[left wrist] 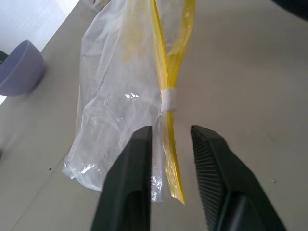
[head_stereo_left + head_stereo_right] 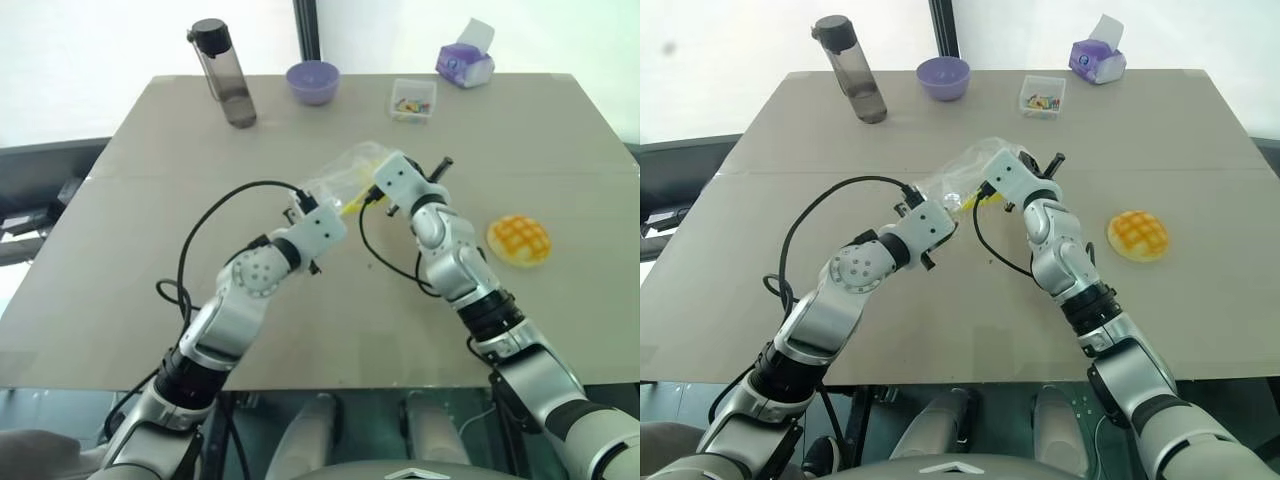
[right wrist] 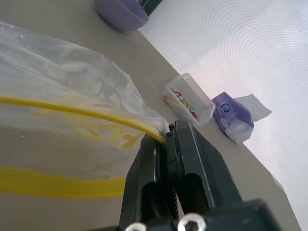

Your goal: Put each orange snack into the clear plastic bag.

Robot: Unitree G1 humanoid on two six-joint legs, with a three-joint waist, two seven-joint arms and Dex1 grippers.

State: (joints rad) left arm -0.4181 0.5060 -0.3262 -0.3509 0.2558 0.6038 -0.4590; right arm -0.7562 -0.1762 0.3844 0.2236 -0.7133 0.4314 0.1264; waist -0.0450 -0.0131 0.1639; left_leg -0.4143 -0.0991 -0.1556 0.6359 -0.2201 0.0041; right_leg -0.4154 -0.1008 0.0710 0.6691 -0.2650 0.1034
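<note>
Clear plastic bag mostly hidden btwn arms overhead. Right gripper pinches its yellow strip; left gripper spread, straddling strip. Orange snack on tan table, white backdrop.

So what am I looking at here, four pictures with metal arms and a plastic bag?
It is a two-armed robot at a table. Two pictures look down from its head; the other two come from cameras on its wrists. The right gripper is shut on the clear plastic bag at its yellow seal strip, holding it up. The left gripper stands open around that strip. The orange snack lies on the table. Farther back stand a bottle, purple bowl, small clear box and tissue pack.
</note>
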